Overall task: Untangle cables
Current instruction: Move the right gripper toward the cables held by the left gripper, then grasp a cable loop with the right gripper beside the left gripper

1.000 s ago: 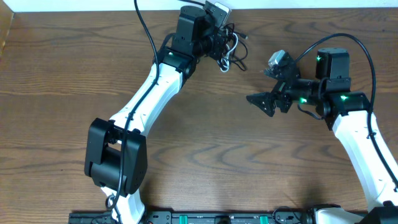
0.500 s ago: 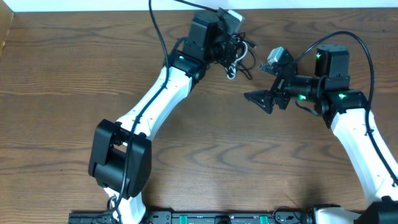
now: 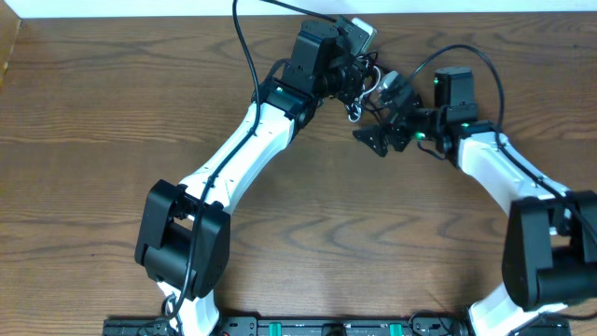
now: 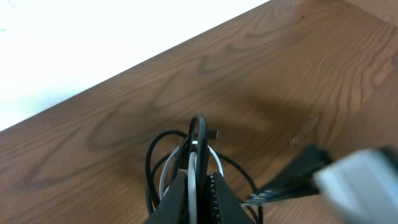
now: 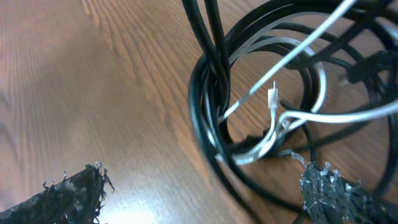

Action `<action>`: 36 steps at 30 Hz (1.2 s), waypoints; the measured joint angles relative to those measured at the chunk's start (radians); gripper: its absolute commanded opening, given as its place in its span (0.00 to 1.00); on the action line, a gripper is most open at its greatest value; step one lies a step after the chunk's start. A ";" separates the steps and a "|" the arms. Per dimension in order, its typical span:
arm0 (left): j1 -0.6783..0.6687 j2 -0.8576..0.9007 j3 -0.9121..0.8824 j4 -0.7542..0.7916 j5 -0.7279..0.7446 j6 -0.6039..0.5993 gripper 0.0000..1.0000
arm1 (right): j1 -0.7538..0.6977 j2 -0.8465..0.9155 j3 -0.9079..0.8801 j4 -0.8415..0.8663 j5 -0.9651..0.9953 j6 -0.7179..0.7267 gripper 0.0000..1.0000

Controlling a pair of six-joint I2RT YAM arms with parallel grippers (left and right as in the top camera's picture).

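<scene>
Left gripper (image 4: 199, 186): is clenching the cables (image 4: 203, 134) tightly between its tips.
Right gripper (image 3: 379, 119): is gaping wide, cables lying just ahead.

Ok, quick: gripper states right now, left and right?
Left gripper: closed on the tangled bundle of thin black and white cables.
Right gripper: open, holding nothing, close to that bundle.

Cables (image 5: 208, 74) cut off at top, right edges of right wrist view; overhead tangle too small, strands indistinguishable.
</scene>
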 measured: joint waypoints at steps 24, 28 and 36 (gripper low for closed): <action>-0.009 0.000 0.000 0.002 0.056 -0.007 0.53 | 0.046 0.106 0.002 0.198 0.077 0.053 0.01; -0.005 -0.002 0.000 0.002 0.008 -0.007 0.88 | 0.040 0.106 0.002 0.191 0.062 0.076 0.01; 0.013 -0.007 0.000 -0.030 -0.080 -0.026 0.89 | 0.010 0.111 0.002 0.242 -0.070 0.167 0.01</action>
